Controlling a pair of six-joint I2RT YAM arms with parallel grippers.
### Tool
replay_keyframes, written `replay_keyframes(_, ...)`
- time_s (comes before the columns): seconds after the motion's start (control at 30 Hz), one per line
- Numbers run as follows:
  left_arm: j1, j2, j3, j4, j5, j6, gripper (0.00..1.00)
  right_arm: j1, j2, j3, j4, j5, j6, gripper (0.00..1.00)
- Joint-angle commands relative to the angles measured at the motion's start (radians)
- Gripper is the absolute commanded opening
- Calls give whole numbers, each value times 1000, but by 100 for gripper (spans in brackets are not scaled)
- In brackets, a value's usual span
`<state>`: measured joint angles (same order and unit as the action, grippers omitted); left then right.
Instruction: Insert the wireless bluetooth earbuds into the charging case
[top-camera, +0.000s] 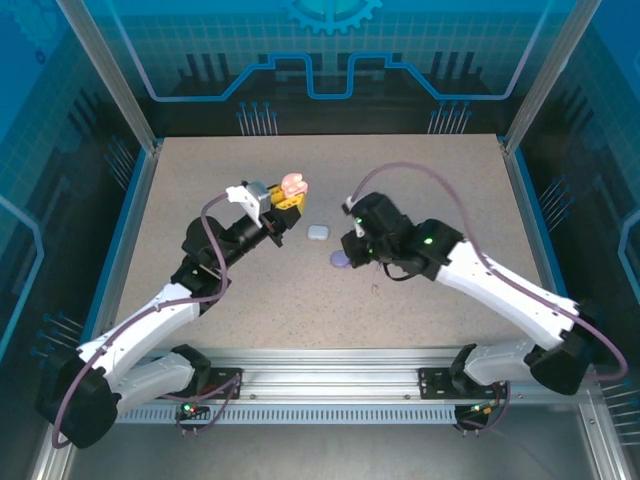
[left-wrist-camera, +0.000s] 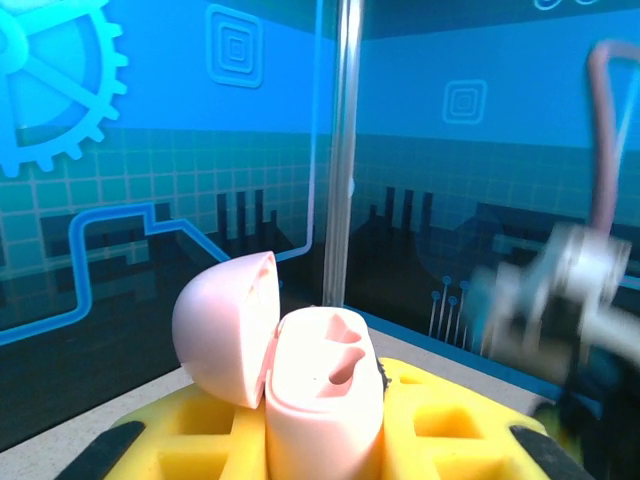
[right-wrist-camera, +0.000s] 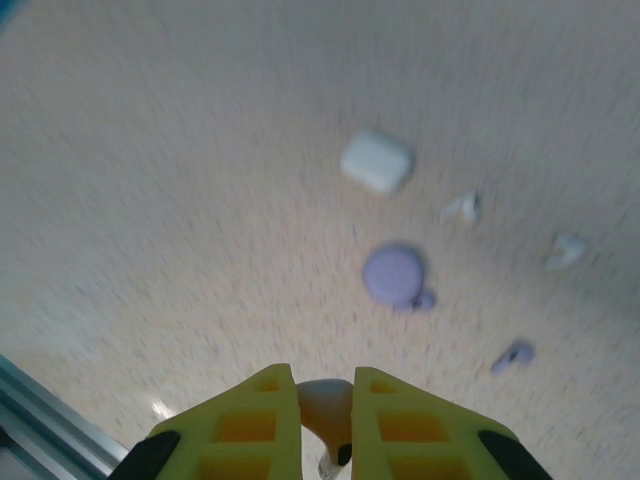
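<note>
**Mia:** What are the fingers on the right gripper doing?

**Ben:** They are squeezing together on a tiny pale bud. It is sitting right between the yellow tips, and they are only pinching a small part of it.

**Mia:** And the left gripper?

**Ben:** Its fingers are clamping the pink case from both sides and holding it up off the table. The lid is hanging open to one side of the fingers. The holes for the buds are showing on top.

**Mia:** What is lying past the right fingers?

**Ben:** Just ahead of them, down on the table, the purple case is sitting shut. One of the purple buds is lying right beside it, and the other is lying off to the side. Farther ahead, the white case is sitting shut too. The two white buds are lying apart, off to its side.

**Mia:** What could go wrong now?

**Ben:** I am thinking the bud could slip out, because the fingers are gripping so little of it. It could also come in crooked and miss its hole. If the right fingers are pushing too hard, the pink case could twist in the left fingers. A bump on the lid could flip it shut. Then the bud would be falling down among the others on the table.
</note>
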<state>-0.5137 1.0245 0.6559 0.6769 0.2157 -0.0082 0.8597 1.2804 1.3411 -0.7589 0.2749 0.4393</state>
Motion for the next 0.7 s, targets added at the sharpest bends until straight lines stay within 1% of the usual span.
replay_keyframes(0.0, -32, -18, -17, 45, 20, 79, 0, 11, -48, 123, -34, 86, -82, 13)
replay_keyframes(0.07, -53, -14, -23, 59, 1, 106, 0, 12, -53, 181, -9, 94, -117, 13)
replay_keyframes(0.17, -89, 4, -20, 64, -41, 161, 0, 13, -60, 225, 70, 82, -168, 13)
replay_keyframes(0.37, -162, 55, -4, 114, -119, 266, 0, 26, -52, 235, 231, 13, -248, 14)
replay_keyframes(0.53, -171, 100, 15, 148, -139, 283, 0, 49, -40, 222, 311, -10, -289, 14)
replay_keyframes(0.67, -172, 115, 21, 158, -139, 275, 0, 61, -25, 215, 332, -32, -299, 13)
